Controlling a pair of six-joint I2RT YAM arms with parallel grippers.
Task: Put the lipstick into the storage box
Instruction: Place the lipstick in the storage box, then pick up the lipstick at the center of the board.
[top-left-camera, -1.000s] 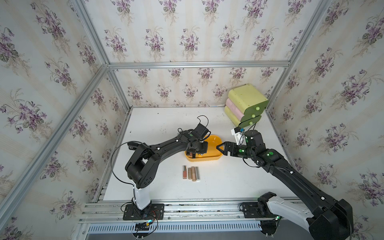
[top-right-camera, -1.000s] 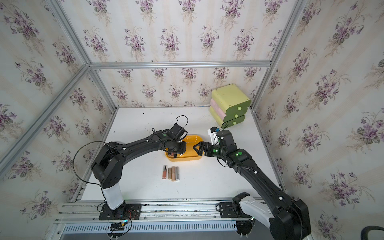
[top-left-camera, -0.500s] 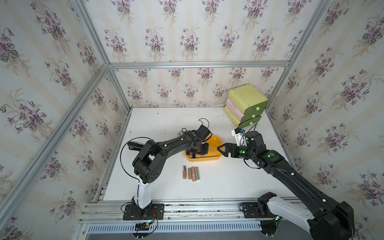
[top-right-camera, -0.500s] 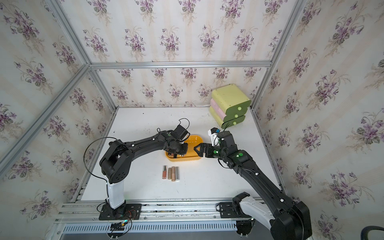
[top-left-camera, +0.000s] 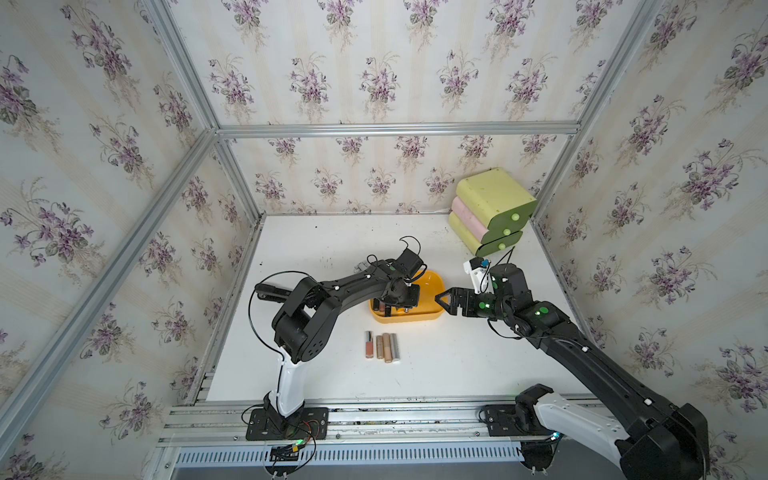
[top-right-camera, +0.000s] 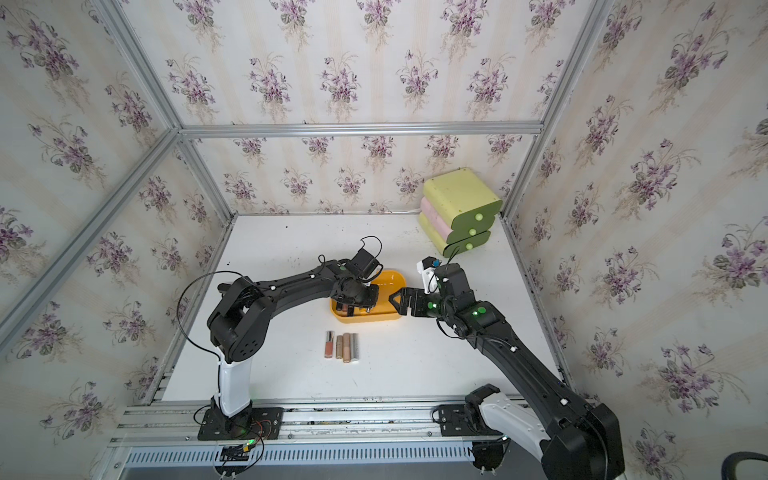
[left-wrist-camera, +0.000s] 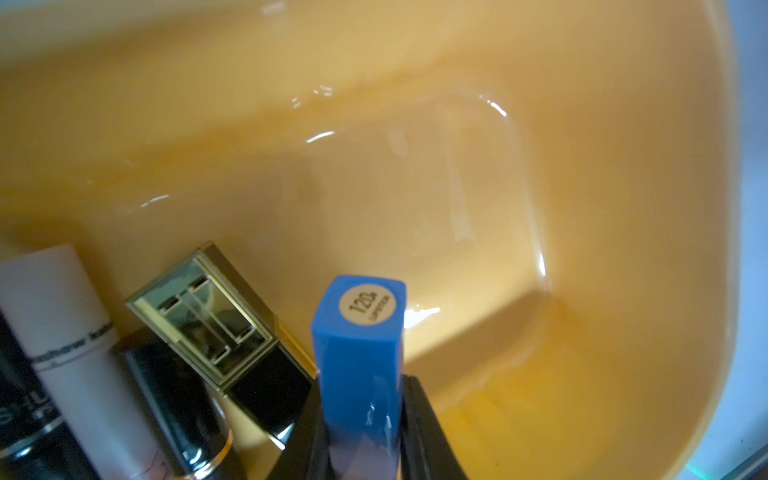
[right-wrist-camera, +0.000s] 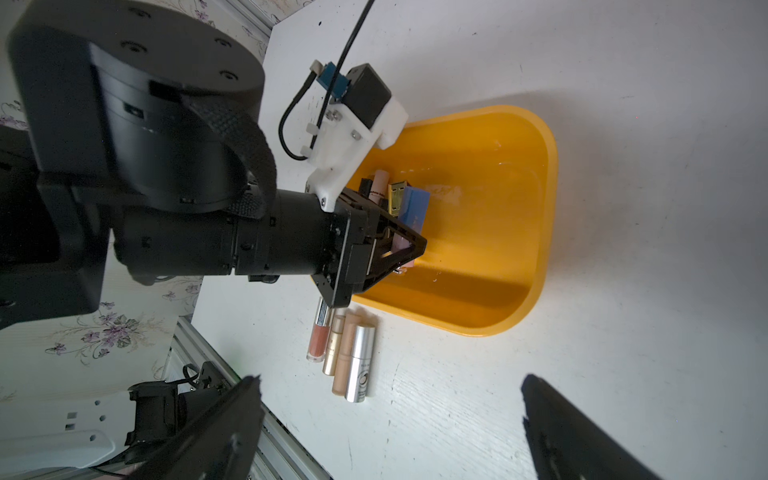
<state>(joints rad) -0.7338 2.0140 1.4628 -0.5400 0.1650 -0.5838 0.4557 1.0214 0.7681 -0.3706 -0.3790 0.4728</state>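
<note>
The storage box (top-left-camera: 432, 286) (top-right-camera: 392, 286) (right-wrist-camera: 540, 208) is a shallow orange-yellow tray in the middle of the table. My left gripper (top-left-camera: 394, 306) (top-right-camera: 354, 306) (left-wrist-camera: 361, 390) (right-wrist-camera: 399, 245) reaches into its left end, shut on a blue lipstick (left-wrist-camera: 357, 353) (right-wrist-camera: 413, 208). That lipstick points along the tray floor (left-wrist-camera: 415, 199), right beside several tubes lying inside (left-wrist-camera: 199, 316). Whether it touches the floor I cannot tell. My right gripper (top-left-camera: 441, 303) (top-right-camera: 397, 302) (right-wrist-camera: 390, 377) hangs open just off the tray's right end, holding nothing.
Several more lipstick tubes (top-left-camera: 382, 345) (top-right-camera: 341, 345) (right-wrist-camera: 345, 353) lie side by side on the white table in front of the tray. A stacked green-and-pink drawer unit (top-left-camera: 490, 212) (top-right-camera: 457, 212) stands in the back right corner. Walls enclose the table.
The left arm's elbow has swung a little to the right while its gripper stays in the tray with the blue lipstick. The right arm has not moved.
</note>
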